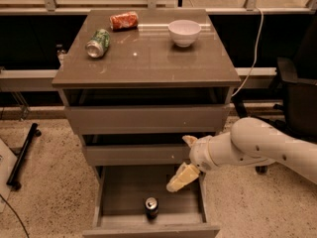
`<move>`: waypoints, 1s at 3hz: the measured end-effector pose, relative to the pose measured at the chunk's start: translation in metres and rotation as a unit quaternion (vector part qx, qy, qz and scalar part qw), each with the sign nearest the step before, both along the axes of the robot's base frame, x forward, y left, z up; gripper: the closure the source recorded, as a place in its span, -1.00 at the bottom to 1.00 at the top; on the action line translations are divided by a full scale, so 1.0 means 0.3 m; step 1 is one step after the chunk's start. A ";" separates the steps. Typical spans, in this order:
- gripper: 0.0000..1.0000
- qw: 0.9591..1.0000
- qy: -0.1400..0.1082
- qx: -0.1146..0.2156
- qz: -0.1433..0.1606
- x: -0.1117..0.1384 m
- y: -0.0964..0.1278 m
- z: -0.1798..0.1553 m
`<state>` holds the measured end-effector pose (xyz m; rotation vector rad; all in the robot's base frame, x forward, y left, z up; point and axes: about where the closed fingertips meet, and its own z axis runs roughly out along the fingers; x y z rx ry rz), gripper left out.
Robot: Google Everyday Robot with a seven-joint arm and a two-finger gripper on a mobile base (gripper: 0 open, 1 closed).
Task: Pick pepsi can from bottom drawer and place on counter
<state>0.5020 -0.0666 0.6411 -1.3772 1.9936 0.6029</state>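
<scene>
The pepsi can stands upright, silver top up, near the front of the pulled-out bottom drawer. My gripper hangs over the drawer's right side, above and to the right of the can, not touching it. It is open, with one cream fingertip reaching down over the drawer and the other up by the middle drawer's front. The white arm comes in from the right. The counter tops the cabinet.
On the counter lie a green can at the left, a red-orange can at the back and a white bowl at the right. A dark chair stands to the right of the cabinet, a black stand on the floor to its left.
</scene>
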 end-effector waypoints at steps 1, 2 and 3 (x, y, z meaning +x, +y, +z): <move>-1.00 1.000 -0.003 0.002 -0.012 0.028 -0.013 -0.090; -1.00 1.000 0.002 0.021 -0.016 0.029 -0.041 -0.203; -1.00 1.000 0.004 0.019 -0.018 0.034 -0.033 -0.215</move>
